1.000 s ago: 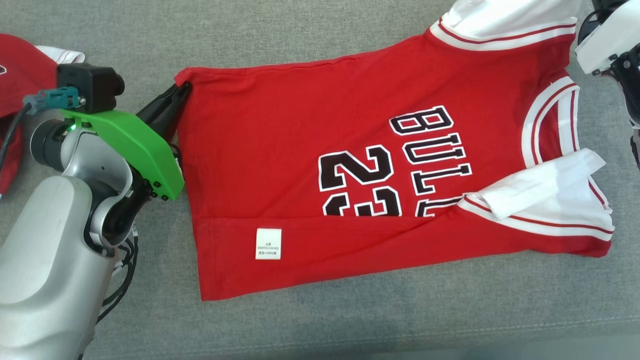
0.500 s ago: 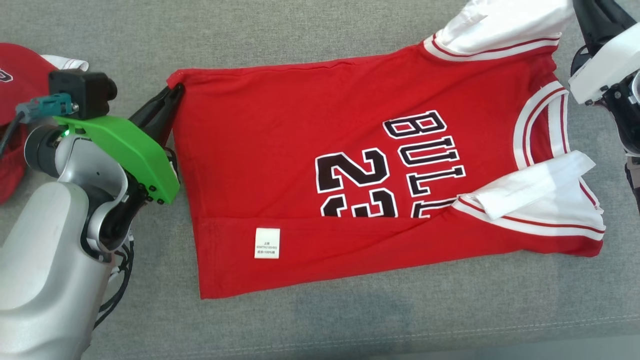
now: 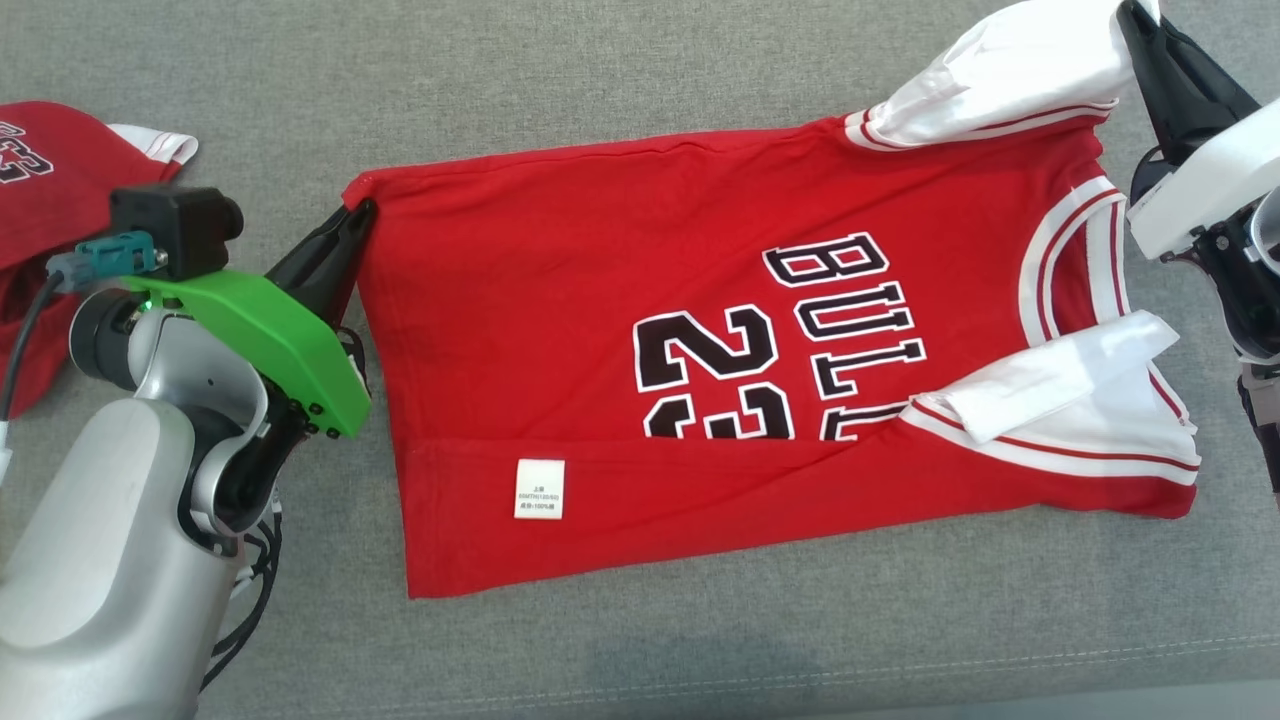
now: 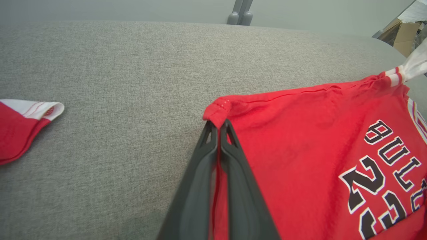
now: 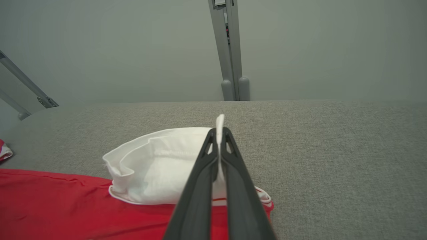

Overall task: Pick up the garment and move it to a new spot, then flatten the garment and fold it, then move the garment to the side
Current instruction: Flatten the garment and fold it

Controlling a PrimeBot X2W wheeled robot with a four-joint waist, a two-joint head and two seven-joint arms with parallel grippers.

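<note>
Shirt (image 3: 700, 400), red, is laid flat on a grey cushion (image 3: 640, 650), its long axis running left to right. Its near edge is folded over, with a white label (image 3: 539, 489) showing. At the far edge, the hem corner is pinched in the closed left claw (image 3: 362, 212) and the white sleeve (image 3: 1010, 70) in the closed right claw (image 3: 1135, 22). Another red garment (image 3: 50, 200) lies well apart at the left. Nothing is seen in the way.

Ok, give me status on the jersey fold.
Left gripper shut on jersey hem corner. Right gripper shut on white sleeve. Near edge folded over. Second red garment apart, left.
</note>
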